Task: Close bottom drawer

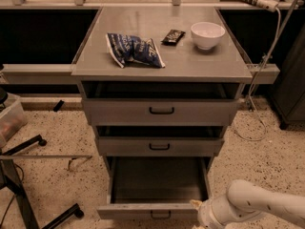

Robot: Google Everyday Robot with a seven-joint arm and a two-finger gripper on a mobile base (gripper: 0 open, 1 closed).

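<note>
End effector [202, 214] sits low at the frame bottom, right of centre, at the front right corner of the bottom drawer [143, 211]; it is open. White arm [267, 205] enters from the right edge. Bottom drawer is pulled far out, its front panel near the frame's lower edge. 2 upper drawers sit slightly out. Speckled floor [259, 159] lies open right of the cabinet. Desk [190, 63] carries a blue bag [134, 49] and a bowl [207, 35].
</note>
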